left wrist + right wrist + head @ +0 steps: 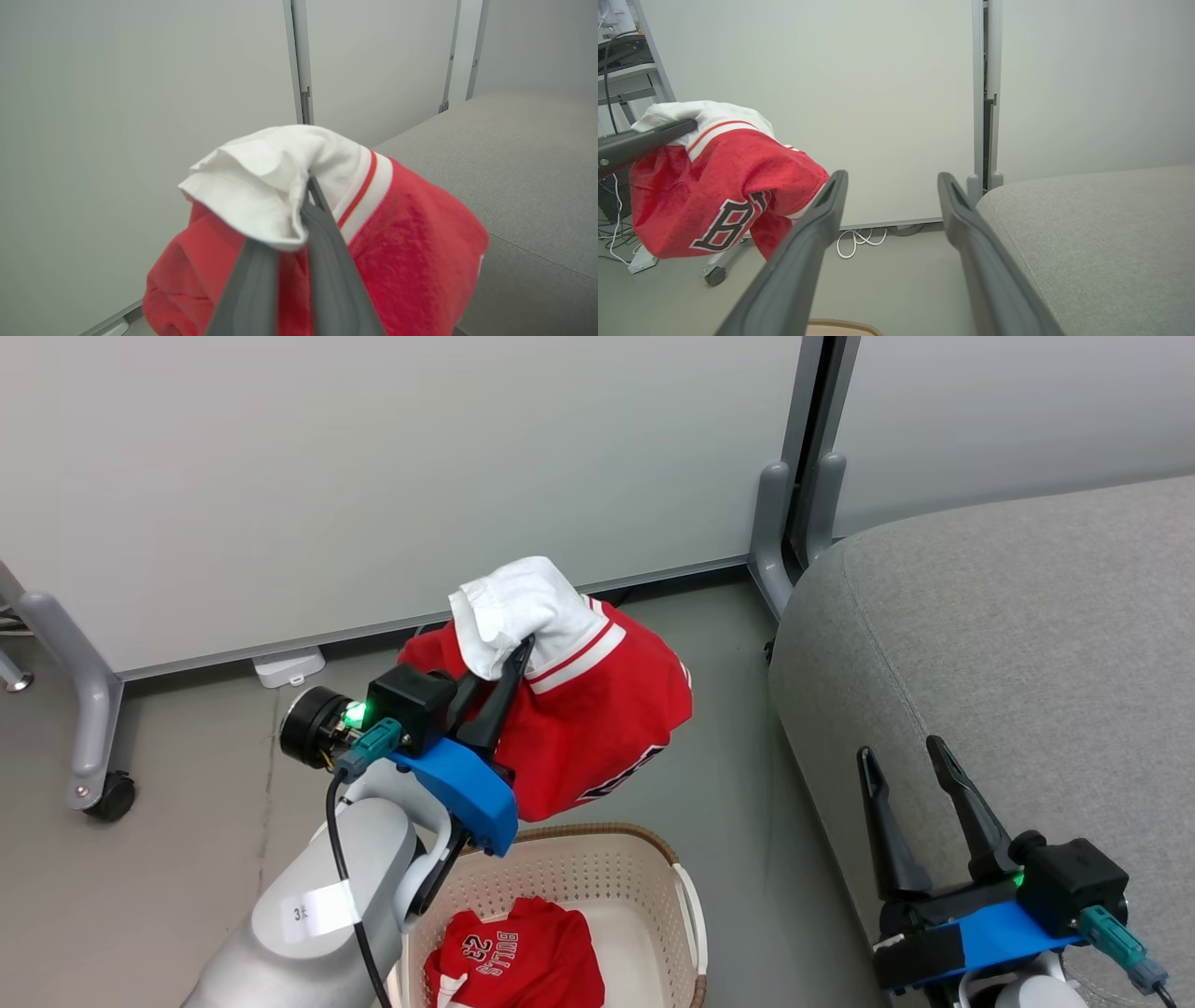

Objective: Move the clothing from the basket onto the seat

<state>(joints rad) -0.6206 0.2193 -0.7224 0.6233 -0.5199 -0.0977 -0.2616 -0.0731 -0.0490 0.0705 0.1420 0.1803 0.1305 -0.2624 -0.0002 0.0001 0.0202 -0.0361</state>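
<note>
My left gripper [525,649] is shut on a red garment [597,719] with white lining and striped trim, pinching the white fold. The garment hangs in the air above the cream basket [644,868]. In the left wrist view the fingers [322,219] pinch the white lining of the same garment [411,252]. A second red piece of clothing [523,957] with white "BULLS 23" lettering lies inside the basket. The grey seat [1008,644] stands to the right. My right gripper [901,751] is open and holds nothing at the seat's near edge. The right wrist view shows the hanging garment [724,186] at left and the seat [1101,233] at right.
Grey partition panels [373,476] on wheeled feet [112,798] stand behind the basket. A panel post [794,523] rises next to the seat's far corner. White cables [859,238] lie on the floor by the wall. Bare floor [738,728] separates basket and seat.
</note>
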